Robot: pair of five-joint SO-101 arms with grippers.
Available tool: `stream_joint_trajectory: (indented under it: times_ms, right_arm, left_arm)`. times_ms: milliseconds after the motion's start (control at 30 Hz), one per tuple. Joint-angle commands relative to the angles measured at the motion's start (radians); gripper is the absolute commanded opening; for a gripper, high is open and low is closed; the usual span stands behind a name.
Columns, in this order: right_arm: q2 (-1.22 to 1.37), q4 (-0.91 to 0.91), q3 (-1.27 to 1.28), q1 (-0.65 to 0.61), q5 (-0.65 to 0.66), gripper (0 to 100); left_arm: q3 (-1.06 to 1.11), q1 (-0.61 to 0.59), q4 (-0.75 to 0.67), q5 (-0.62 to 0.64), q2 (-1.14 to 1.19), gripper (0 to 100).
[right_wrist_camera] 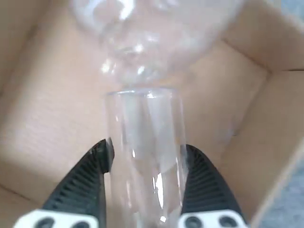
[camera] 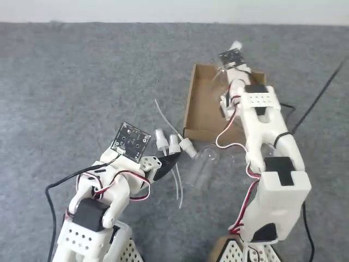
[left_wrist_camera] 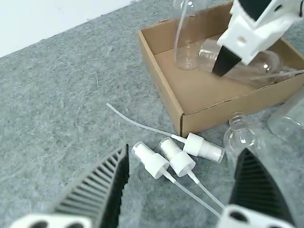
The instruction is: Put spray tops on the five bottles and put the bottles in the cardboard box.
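My right gripper (right_wrist_camera: 145, 164) is inside the cardboard box (camera: 190, 106), shut on a clear bottle (right_wrist_camera: 145, 137) with no top. A second clear bottle (right_wrist_camera: 142, 33) lies just beyond it in the box. My left gripper (left_wrist_camera: 178, 190) hangs open over the carpet, close to three white spray tops (left_wrist_camera: 153, 161) (left_wrist_camera: 178, 160) (left_wrist_camera: 204, 146) with long dip tubes, beside the box's near corner. In the high view the left gripper (camera: 165, 164) is next to those spray tops (camera: 173, 143). A topless clear bottle (left_wrist_camera: 239, 138) lies on the carpet next to them.
Grey carpet (camera: 82, 82) covers the table, with free room to the left and behind. Another clear bottle (left_wrist_camera: 290, 114) lies by the box's front wall (left_wrist_camera: 228, 107). The right arm (camera: 267, 136) reaches over the box's right side. Loose dip tubes (camera: 163, 117) trail across the carpet.
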Motion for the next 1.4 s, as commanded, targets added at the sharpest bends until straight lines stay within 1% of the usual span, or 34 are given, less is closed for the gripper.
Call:
stream_joint_trajectory:
  times_ms: [0,167,367,533,667,867,1000,1200,1367]
  right_arm:
    - [-0.013,0.053,-0.120,0.030,0.006,0.6]
    - [-0.076,0.189,-0.215,0.035,0.014,0.6]
    - [-0.202,0.346,-0.222,0.042,0.015,0.6]
    - [-0.278,0.421,-0.222,0.114,0.015,0.6]
    - [-0.321,0.423,-0.206,0.208,0.015,0.6]
    - [-0.386,0.412,-0.063,0.314,0.015,0.6]
    - [-0.438,0.410,0.003,0.417,0.015,0.6]
    - [-0.493,0.309,0.138,0.610,0.015,0.6]
    - [-0.532,0.254,0.276,0.740,0.015,0.6]
  left_arm:
    - [-0.010,0.002,-0.026,-0.006,-0.017,33]
    - [0.005,0.002,-0.032,-0.006,-0.017,33]
    - [0.004,0.002,-0.032,-0.006,-0.017,33]
    - [0.004,0.002,-0.032,-0.006,-0.018,33]
    - [0.004,0.002,-0.032,-0.006,-0.018,33]
    - [0.004,0.002,-0.032,-0.006,-0.018,33]
    - [0.005,0.002,-0.032,-0.006,-0.018,33]
    - [0.005,0.002,-0.032,-0.006,-0.018,33]
    - [0.005,0.002,-0.032,-0.006,-0.018,33]
